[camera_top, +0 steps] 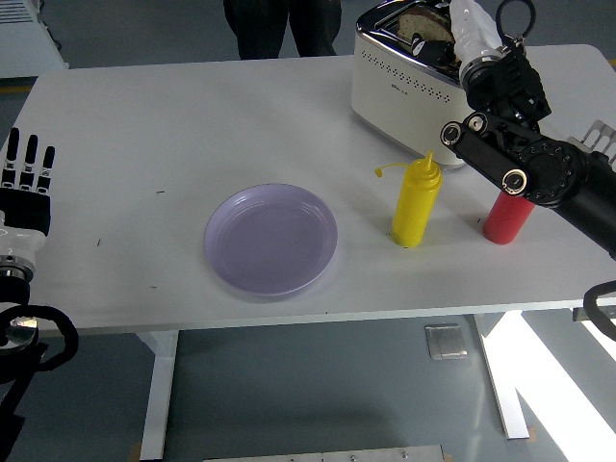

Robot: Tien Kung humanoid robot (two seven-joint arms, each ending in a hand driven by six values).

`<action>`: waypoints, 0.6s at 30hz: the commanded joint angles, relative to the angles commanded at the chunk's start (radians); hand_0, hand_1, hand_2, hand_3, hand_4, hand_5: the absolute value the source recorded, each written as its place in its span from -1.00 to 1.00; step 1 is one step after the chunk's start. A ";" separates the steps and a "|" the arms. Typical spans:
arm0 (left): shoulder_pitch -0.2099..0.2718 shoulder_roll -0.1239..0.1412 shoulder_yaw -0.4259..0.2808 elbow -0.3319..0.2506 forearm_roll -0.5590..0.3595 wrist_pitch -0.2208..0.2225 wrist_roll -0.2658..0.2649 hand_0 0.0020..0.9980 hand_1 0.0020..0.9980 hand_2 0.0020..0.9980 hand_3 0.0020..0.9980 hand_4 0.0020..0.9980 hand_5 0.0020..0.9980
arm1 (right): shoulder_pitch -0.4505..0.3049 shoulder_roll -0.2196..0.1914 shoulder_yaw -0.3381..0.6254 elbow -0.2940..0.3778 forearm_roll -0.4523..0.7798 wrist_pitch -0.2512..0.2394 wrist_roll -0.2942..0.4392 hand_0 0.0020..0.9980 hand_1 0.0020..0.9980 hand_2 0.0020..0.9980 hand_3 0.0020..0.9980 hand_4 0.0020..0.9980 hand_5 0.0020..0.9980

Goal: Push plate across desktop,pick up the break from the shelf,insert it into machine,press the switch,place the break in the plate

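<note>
Now the brown bread slice [416, 19] sits low in the slot of the cream-and-chrome toaster [409, 82], right hand [478, 43] over it, finger state unclear. Left of the toaster, the round lilac plate [270, 240] holds nothing; left hand [27, 183] fingers straight, apart.

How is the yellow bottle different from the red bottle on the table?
The yellow bottle is in full view, with a pointed nozzle and an open cap hanging at its side; the red bottle has its top hidden behind the right arm. The yellow bottle stands nearer the plate, the red bottle further right. Both stand upright before the toaster.
</note>
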 joint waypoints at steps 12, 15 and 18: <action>0.000 -0.001 0.006 0.000 0.001 0.004 0.000 0.60 0.49 0.44 0.41 0.35 0.98 | 0.007 -0.021 0.060 0.056 -0.037 0.007 0.018 0.39 0.49 0.57 0.49 0.31 -0.62; 0.001 -0.002 0.004 -0.001 0.001 0.004 0.001 0.60 0.49 0.44 0.41 0.35 0.98 | 0.004 -0.046 0.111 0.106 -0.088 0.007 0.020 0.39 0.49 0.57 0.49 0.31 -0.62; 0.005 -0.003 0.001 -0.004 0.001 0.004 0.000 0.60 0.49 0.44 0.41 0.35 0.98 | -0.011 -0.085 0.174 0.170 -0.158 0.007 0.021 0.35 0.43 0.49 0.44 0.29 -0.62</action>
